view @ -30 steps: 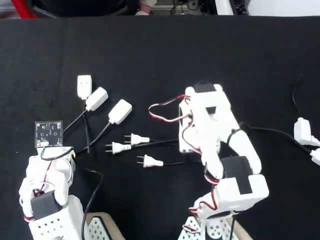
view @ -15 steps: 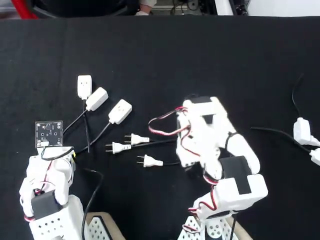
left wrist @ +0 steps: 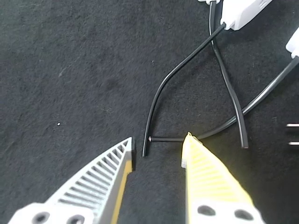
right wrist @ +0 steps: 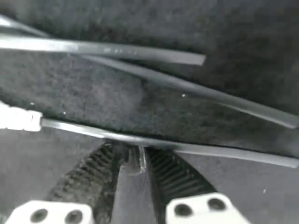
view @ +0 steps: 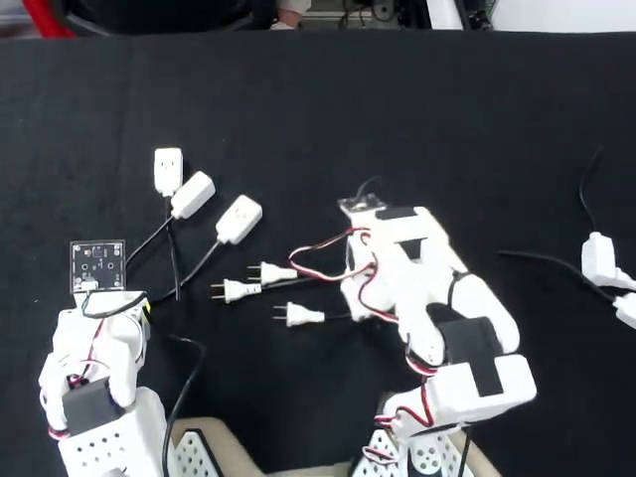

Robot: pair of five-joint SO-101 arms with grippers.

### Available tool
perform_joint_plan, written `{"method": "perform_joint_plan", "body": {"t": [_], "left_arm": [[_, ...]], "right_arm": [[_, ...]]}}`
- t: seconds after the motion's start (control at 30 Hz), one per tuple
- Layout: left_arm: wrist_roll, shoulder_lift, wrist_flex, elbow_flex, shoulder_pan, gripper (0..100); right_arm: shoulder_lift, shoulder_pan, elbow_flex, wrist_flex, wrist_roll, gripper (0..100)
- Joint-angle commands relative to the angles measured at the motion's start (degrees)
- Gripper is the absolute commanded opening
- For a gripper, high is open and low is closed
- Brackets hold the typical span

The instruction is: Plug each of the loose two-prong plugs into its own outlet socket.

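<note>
Three white outlet sockets (view: 167,171), (view: 192,196), (view: 238,220) lie at the upper left of the black table, their black cords trailing down. Three loose two-prong plugs (view: 270,273), (view: 234,290), (view: 298,316) lie below them. My right gripper (right wrist: 133,154) is shut, low over the mat just right of the lowest plug. Its tips sit at that plug's cable (right wrist: 210,151); I cannot tell whether the cable is pinched. The plug's white end (right wrist: 18,119) shows nearby. My left gripper (left wrist: 159,142) stands open above crossing cords (left wrist: 163,93) at the front left, holding nothing.
A small square circuit board (view: 96,266) is mounted on the left arm's wrist. White adaptors with a cord (view: 601,260) sit at the right edge. A socket body (left wrist: 243,9) and plug prongs (left wrist: 293,134) show past the left gripper.
The right arm has swung left and down toward the loose plugs, its gripper now by the lowest plug's cable. The left arm has not moved.
</note>
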Motion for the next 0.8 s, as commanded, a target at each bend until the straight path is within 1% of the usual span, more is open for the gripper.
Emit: {"method": "perform_joint_plan", "body": {"t": [0.0,0.07,0.17,0.27,0.47,0.63,0.7,0.77], "left_arm": [[-0.44,0.09,-1.05,-0.57,-0.04,18],[-0.44,0.09,-1.05,-0.57,-0.04,18],[-0.44,0.09,-1.05,-0.48,-0.04,18],[-0.44,0.09,-1.05,-0.48,-0.04,18],[-0.44,0.09,-1.05,-0.48,-0.04,18],[-0.44,0.09,-1.05,-0.48,-0.04,18],[-0.44,0.09,-1.05,-0.48,-0.04,18],[-0.44,0.09,-1.05,-0.48,-0.04,18]], "right_arm": [[-1.54,3.60,-3.30,-7.21,-0.62,4.3],[-1.71,4.48,-5.67,-5.71,0.26,4.3],[-1.71,4.75,-10.07,-1.14,3.96,4.4],[-1.63,4.75,-13.41,1.05,4.48,4.4],[-1.54,4.66,-17.45,1.05,3.43,4.4],[0.13,4.66,-15.08,-4.92,3.34,4.3],[-0.04,4.75,-14.55,-5.36,0.79,4.3],[-1.10,4.48,-14.64,-3.78,-4.57,4.3]]}}
